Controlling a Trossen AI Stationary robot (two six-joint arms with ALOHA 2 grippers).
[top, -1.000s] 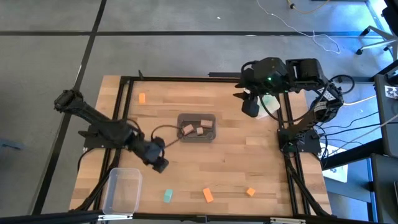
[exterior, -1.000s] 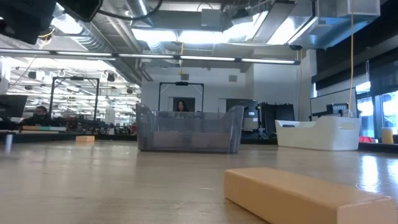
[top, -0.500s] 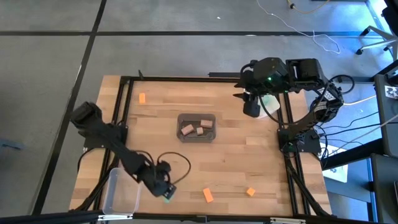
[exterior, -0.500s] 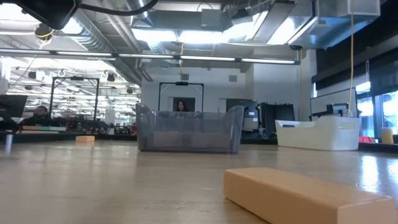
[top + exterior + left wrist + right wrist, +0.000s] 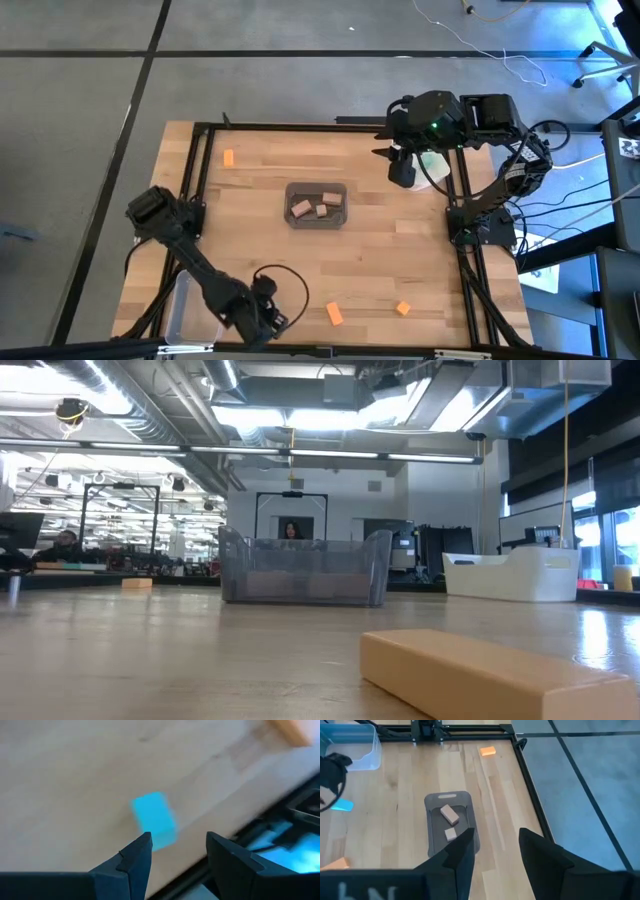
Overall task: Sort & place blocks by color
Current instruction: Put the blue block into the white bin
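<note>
Only the left wrist view shows the teal block (image 5: 154,820) just past the left gripper (image 5: 174,851), jaws released; the grey bin (image 5: 317,204) holds three tan blocks (image 5: 310,209)

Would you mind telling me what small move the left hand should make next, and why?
Probably ease the left hand down around the small teal cuboid block. Its fingers stand open with the block just ahead of the gap, lying alone on the wooden table near the edge.
</note>
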